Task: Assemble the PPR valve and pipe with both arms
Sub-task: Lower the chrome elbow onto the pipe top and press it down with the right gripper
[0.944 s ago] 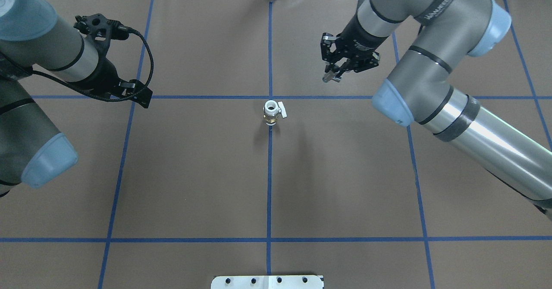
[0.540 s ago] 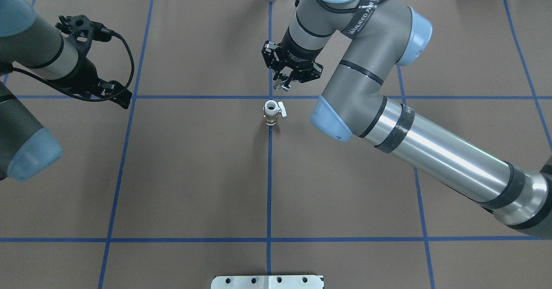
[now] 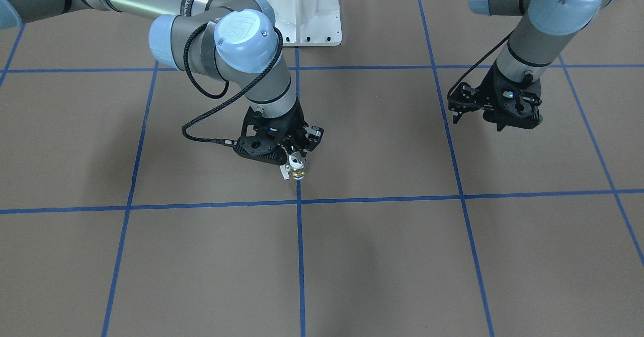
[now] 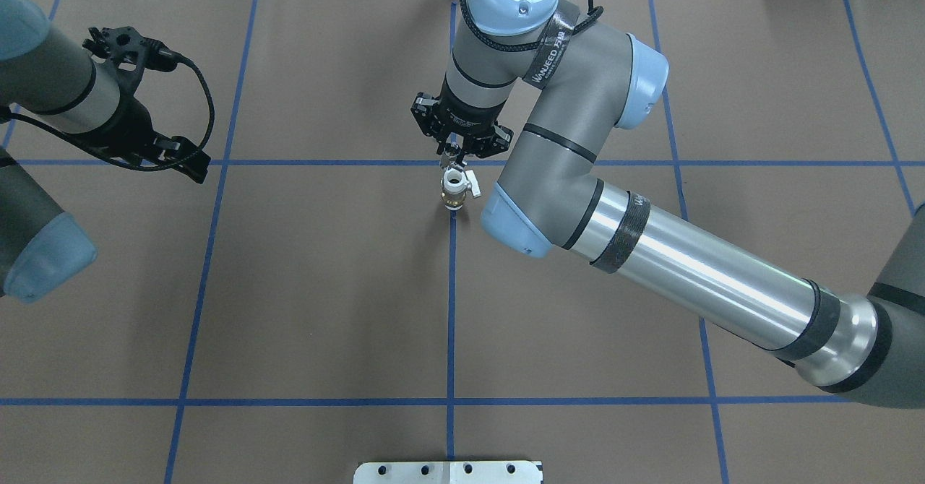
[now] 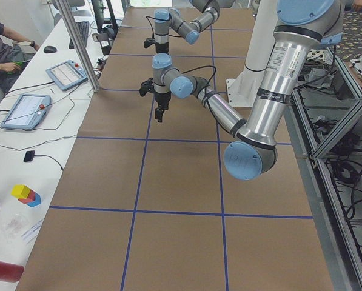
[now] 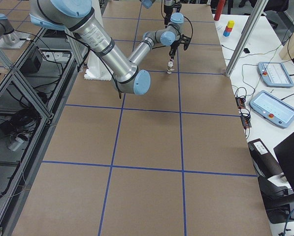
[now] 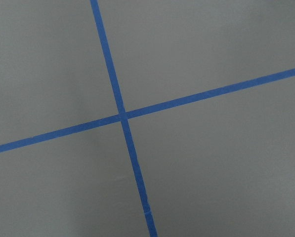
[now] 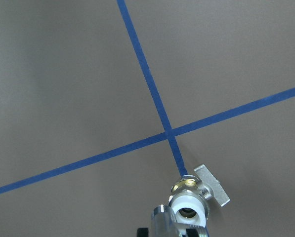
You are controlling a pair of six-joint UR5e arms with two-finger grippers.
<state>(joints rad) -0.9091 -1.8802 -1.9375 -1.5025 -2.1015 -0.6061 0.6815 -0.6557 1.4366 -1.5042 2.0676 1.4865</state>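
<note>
Vertically standing PPR valve (image 4: 453, 188), collar up, right gripper (image 4: 454, 153) holding pipe (image 8: 160, 217) above

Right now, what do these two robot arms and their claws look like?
The left arm and right arm are grey and polished-silver tubes with light blue joint caps, one bearing a UR logo. Black cables loop to the black left gripper and right gripper.

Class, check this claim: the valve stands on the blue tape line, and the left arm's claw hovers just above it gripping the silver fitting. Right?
One slip: the right claw, not the left, hovers above the PPR valve gripping the pipe. The overhead view shows it; the left claw is off to the side.
</note>
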